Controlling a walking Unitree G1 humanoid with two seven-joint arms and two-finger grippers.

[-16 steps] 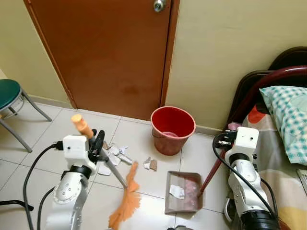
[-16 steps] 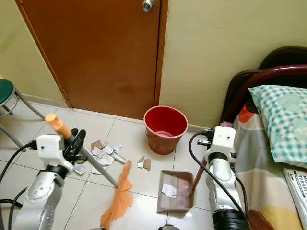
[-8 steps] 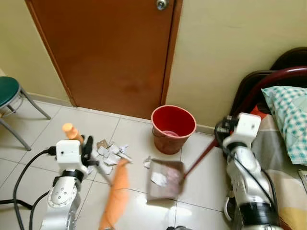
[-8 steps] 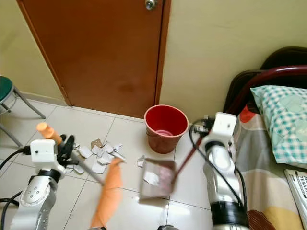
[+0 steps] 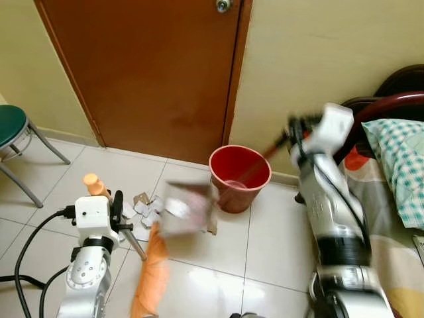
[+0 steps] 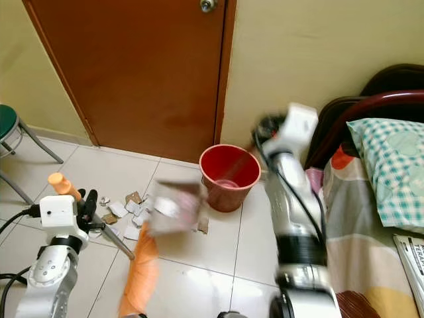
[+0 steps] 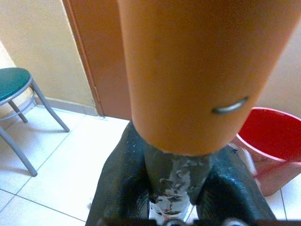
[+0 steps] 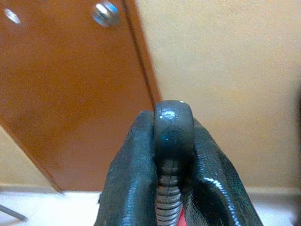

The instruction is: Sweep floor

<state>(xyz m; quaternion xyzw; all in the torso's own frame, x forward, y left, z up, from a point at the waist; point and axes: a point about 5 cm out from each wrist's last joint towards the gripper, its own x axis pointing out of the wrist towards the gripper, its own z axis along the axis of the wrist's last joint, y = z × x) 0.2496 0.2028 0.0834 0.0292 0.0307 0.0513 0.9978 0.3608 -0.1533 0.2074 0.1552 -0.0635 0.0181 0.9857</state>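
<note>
Fingers (image 7: 120,188) of the left end effector (image 7: 176,188) sit closed on the broom (image 5: 151,278), clamped around its grey shaft just below the orange grip, as the left wrist view shows. In the head views this end effector (image 5: 118,207) is low on the robot's left, with the orange grip tip poking up above the wrist and the shaft slanting down to the orange bristles, which rest blurred on the floor (image 5: 218,255) near the robot's feet.

The right end effector (image 8: 171,188) is likewise clamped shut, its two black fingers (image 8: 134,179) pressed against the rounded dark end of the dustpan (image 5: 187,209) handle. In the head views it (image 5: 295,129) is raised high on the right, in front of the wall beside the bed (image 5: 397,199). The dark red handle runs from it down and across over the bucket (image 5: 239,177), and the pan itself hangs blurred in the air, tilted, just to the left of the bucket with pale scraps on it.

The red bucket stands on the tiles against the wall, beside the door (image 5: 146,73). Paper and cardboard scraps (image 5: 142,207) lie scattered on the floor between the left end effector and the bucket, partly behind the raised pan. A green stool (image 5: 13,132) stands at the far left. A checked pillow (image 5: 401,162) lies on the bed at the right.
</note>
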